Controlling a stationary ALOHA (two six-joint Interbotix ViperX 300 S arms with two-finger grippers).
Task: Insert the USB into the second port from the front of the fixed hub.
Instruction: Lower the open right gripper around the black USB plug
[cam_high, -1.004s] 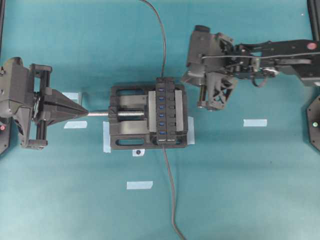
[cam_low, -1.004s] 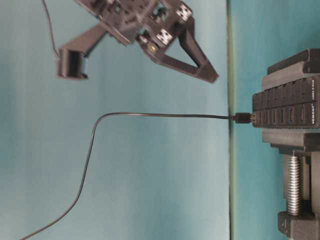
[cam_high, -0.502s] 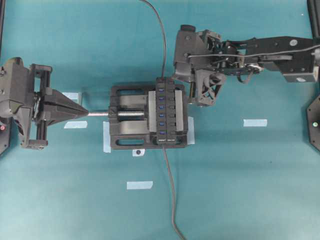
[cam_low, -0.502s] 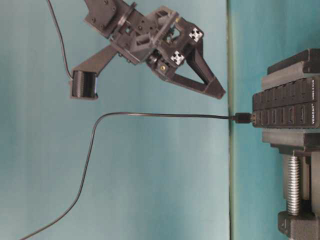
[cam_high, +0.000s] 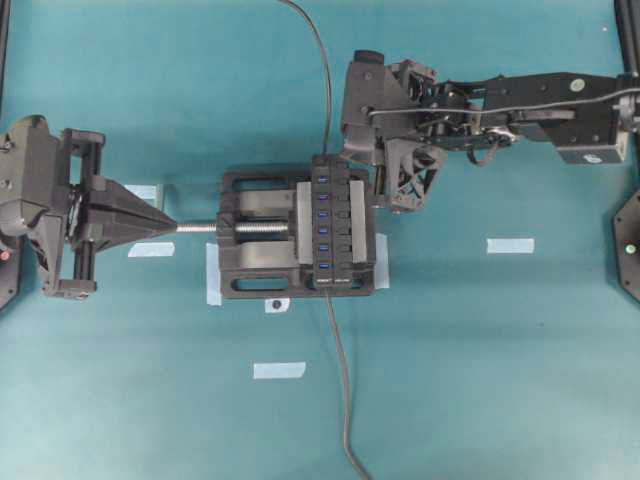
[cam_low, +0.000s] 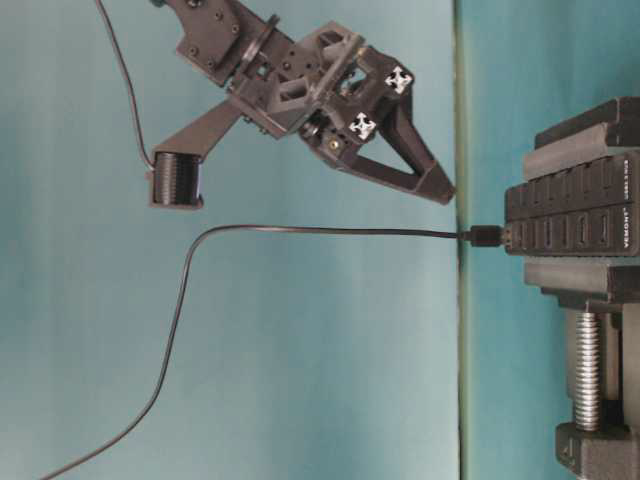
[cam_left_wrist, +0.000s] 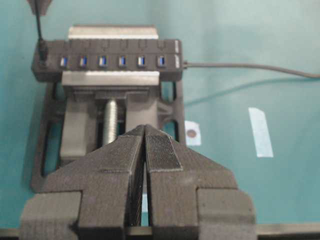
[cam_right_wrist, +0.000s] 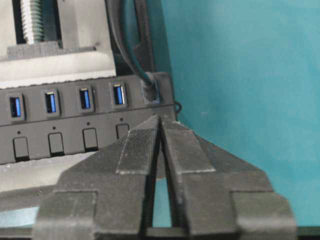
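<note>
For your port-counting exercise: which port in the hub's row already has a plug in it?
The end port nearest the right pincer; its neighbours show open blue slots.

One fixed hub (cam_high: 334, 222) sits clamped in one black vise (cam_high: 250, 270), which has a single silver screw (cam_high: 255, 228). The hub carries seven ports in a row: six show blue (cam_left_wrist: 121, 61), and one at the end is filled by a plug. Two cables are in view: the USB (cam_high: 322, 60) at the upper centre and a greyer cable (cam_high: 342, 390) at the lower centre. Two grippers appear, the left gripper (cam_left_wrist: 145, 129) and the right gripper (cam_right_wrist: 161, 120). Two black-and-white square markers (cam_low: 398, 78) sit on the right one. Six pale tape strips (cam_high: 510, 245) lie on the table, plus one small tape square with a dark dot (cam_high: 277, 304).
</note>
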